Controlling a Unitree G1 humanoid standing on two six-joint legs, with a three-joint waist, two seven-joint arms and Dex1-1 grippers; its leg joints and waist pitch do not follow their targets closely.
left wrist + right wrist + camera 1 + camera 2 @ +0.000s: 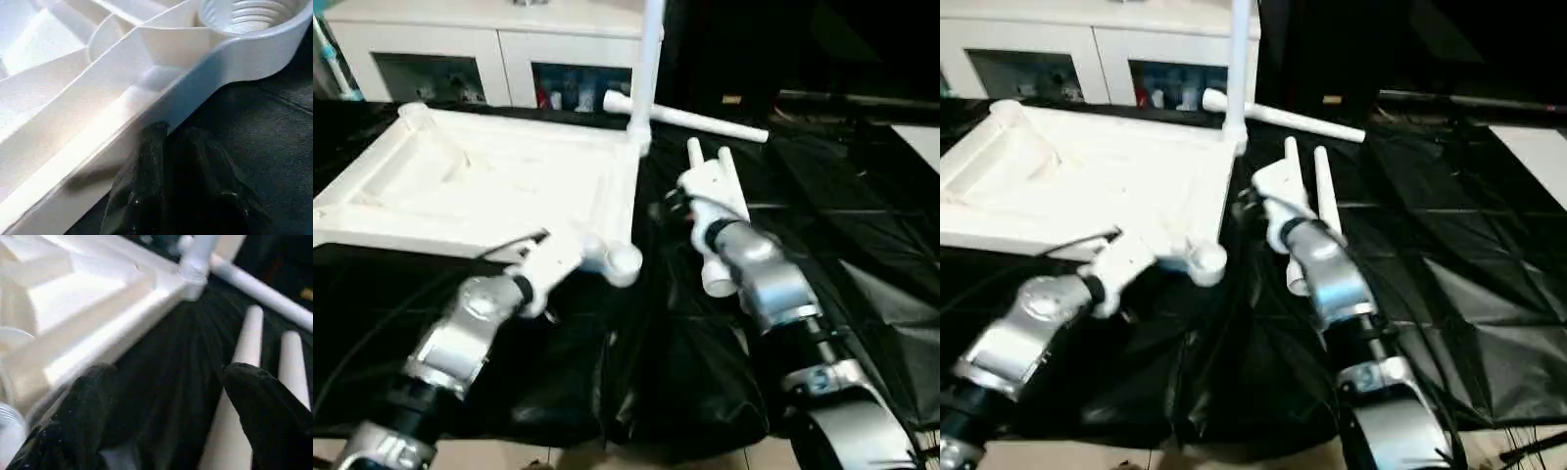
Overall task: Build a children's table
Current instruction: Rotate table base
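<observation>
A black crinkled plastic sheet [862, 245] covers the whole work surface, creased into ridges and folds. What lies beneath it is hidden. Along the lower edge of the head views a strip of pale tan floor [509, 456] shows past the sheet. At the upper left stands a white cabinet with glass doors [499, 49], with small coloured items blurred behind the panes. The upper right of the room is dark.

The white plastic rectangular tabletop [499, 181] lies underside up on the sheet in the upper left of the head views. Its ribs and raised rim face the camera, and a round threaded corner socket [625, 262] sits near the centre. One long white tapered tube leg [651, 59] stands upright in the far right corner. A second white leg [700, 120] lies flat just behind that corner. Two more white legs [249, 333] lie side by side on the sheet to the right of the tabletop.

The left end effector [171, 142] has its black fingers [146, 171] only slightly apart, tips against the outer wall of the rim near the threaded socket. Nothing is seen between them.

The right end effector [166, 382] is about half open over the sheet and the lying legs beside the tabletop's edge. One finger [264, 401] is above the nearer lying leg, and it holds nothing.
</observation>
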